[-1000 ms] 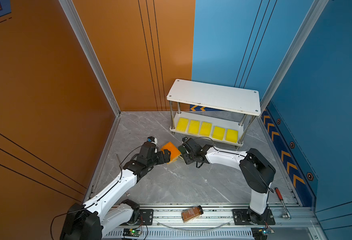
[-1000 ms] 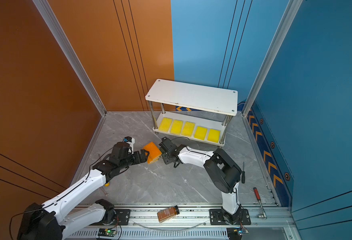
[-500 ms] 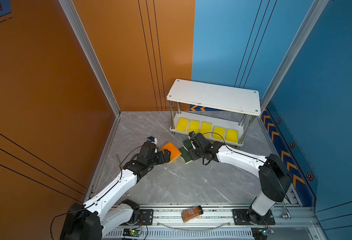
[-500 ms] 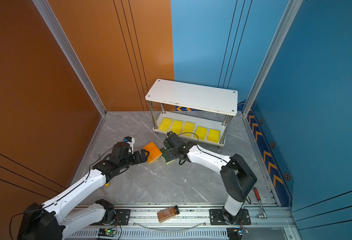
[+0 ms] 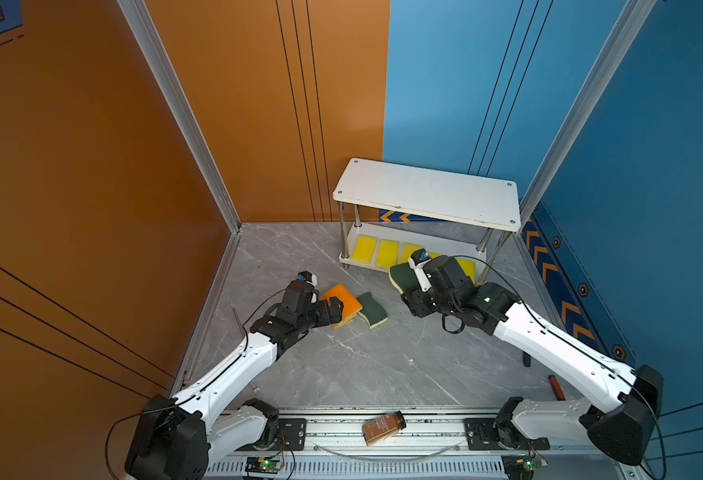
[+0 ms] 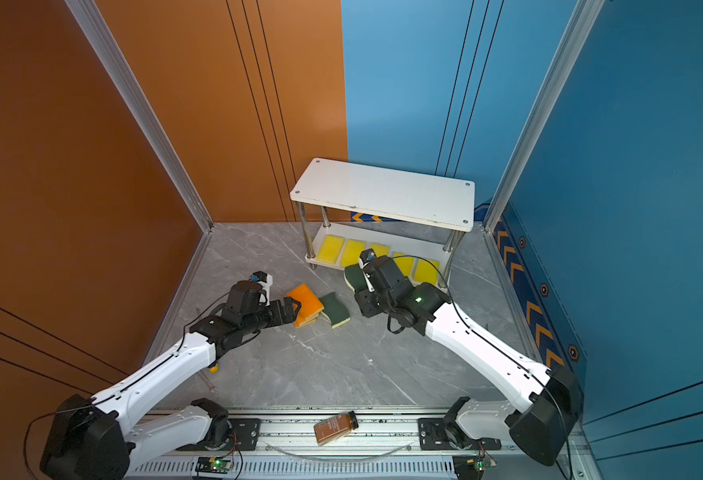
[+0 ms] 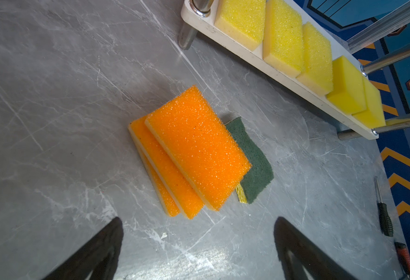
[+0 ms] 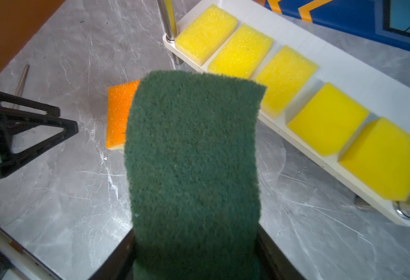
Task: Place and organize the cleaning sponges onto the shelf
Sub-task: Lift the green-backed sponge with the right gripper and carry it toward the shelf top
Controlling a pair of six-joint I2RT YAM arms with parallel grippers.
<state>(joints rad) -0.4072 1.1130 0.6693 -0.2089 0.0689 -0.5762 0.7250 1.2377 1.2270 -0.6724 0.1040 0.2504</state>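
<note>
In a top view the right gripper point(image 5: 411, 279) clamps a green-topped sponge point(image 5: 398, 275) just before the shelf point(image 5: 383, 183); the left wrist view shows the left gripper point(image 7: 199, 244) wide open near stacked orange sponges point(image 7: 194, 145); the right wrist view indicates placement next, requiring lift onto the upper board point(image 5: 457, 199).

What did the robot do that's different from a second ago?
The right gripper carried the green sponge it holds away from the orange pile, up toward the shelf. The left gripper, jaws open, stayed by the pile; the other green sponge and five yellow sponges did not move.
</note>
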